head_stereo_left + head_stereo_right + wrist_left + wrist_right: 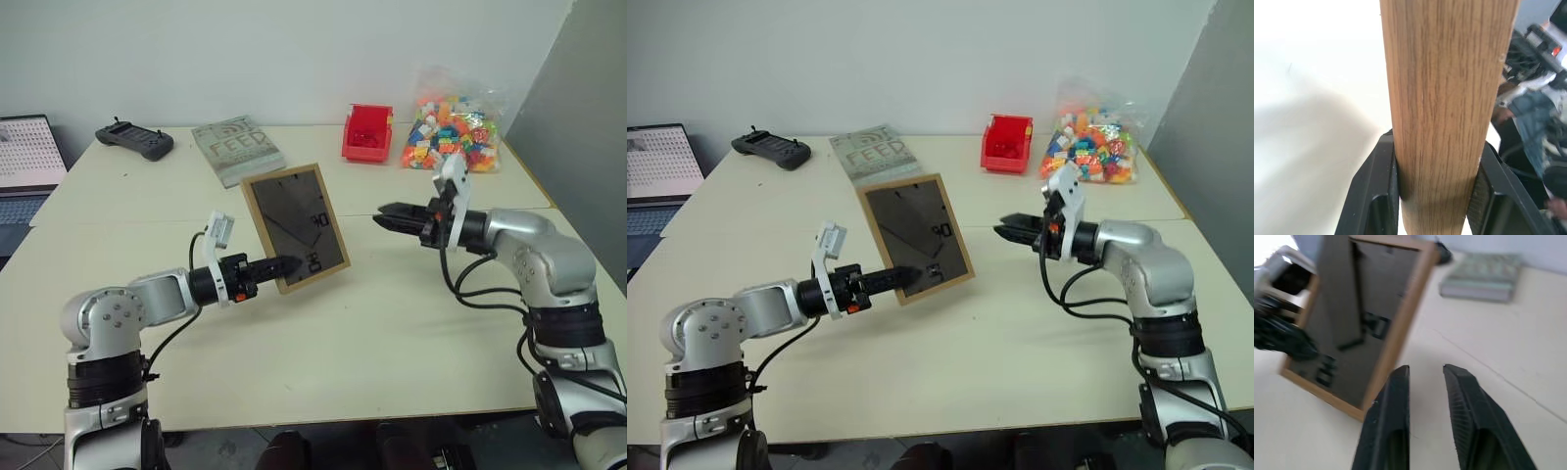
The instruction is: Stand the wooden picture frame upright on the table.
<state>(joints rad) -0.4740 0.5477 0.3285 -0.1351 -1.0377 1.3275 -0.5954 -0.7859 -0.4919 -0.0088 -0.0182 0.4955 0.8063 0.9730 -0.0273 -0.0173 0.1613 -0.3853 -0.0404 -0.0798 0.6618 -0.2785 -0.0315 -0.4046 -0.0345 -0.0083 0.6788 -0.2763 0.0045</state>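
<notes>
Above the surface point(392, 333), the left pincer point(284, 264) clamped the frame's point(294, 227) lower edge; the right pincer point(387, 219) hovered slightly open, empty. One-edge grip risked pivoting, toppling.

Frame point(294, 227) mid-table point(372, 333), tilted, lower left corner in left gripper point(291, 263). Right gripper point(384, 217) to its right, apart. Behind frame: book point(237, 149); controller point(134, 140) further left; bin point(367, 132) and bag of bricks point(453, 132) right. Laptop point(27, 166) at far left.
</notes>
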